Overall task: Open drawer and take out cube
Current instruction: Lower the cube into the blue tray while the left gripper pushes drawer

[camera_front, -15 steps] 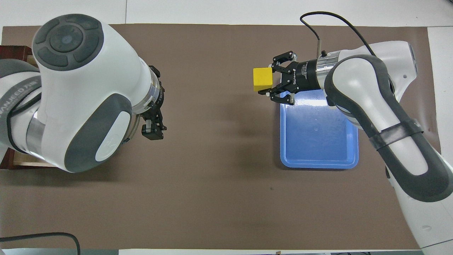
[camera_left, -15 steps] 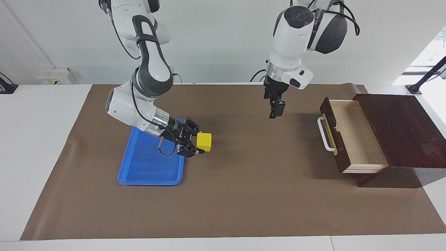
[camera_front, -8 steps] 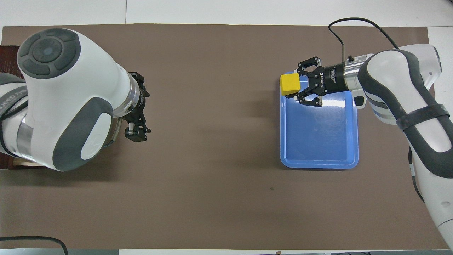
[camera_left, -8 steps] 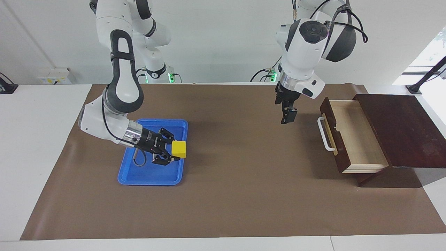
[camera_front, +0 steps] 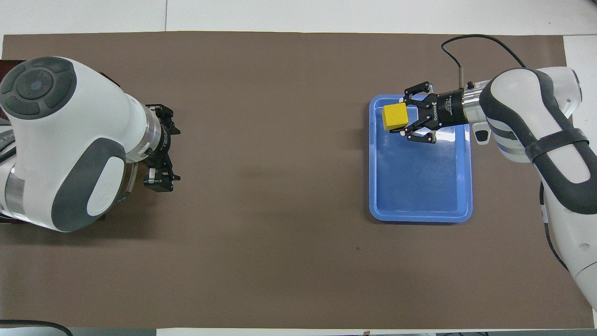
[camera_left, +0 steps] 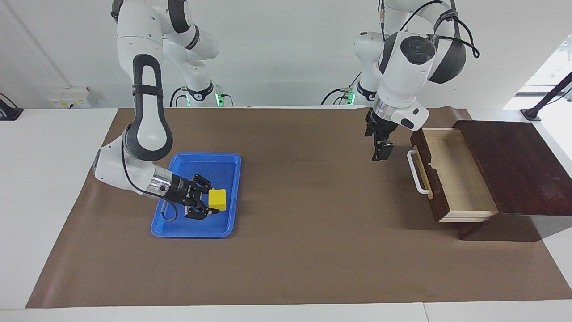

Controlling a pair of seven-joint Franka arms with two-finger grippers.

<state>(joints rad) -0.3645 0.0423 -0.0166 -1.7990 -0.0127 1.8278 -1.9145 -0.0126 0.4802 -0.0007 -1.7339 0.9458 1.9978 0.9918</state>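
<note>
occluded: drawer (camera_front: 9, 65) under left arm | overhead view

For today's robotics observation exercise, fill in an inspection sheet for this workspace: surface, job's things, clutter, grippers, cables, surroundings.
Surface: brown mat covering a white table.
Job's things: drawer pulled open, pale interior bare; cube over the blue tray, toward the right arm's end.
Clutter: nothing seen.
Grippers: right gripper shut on the cube, low over the tray; left gripper open, empty, in the air beside the drawer's white handle, apart from it.
Cables: black cable looping from the right wrist.
Surroundings: white wall, wall box, window at the left arm's end.
</note>
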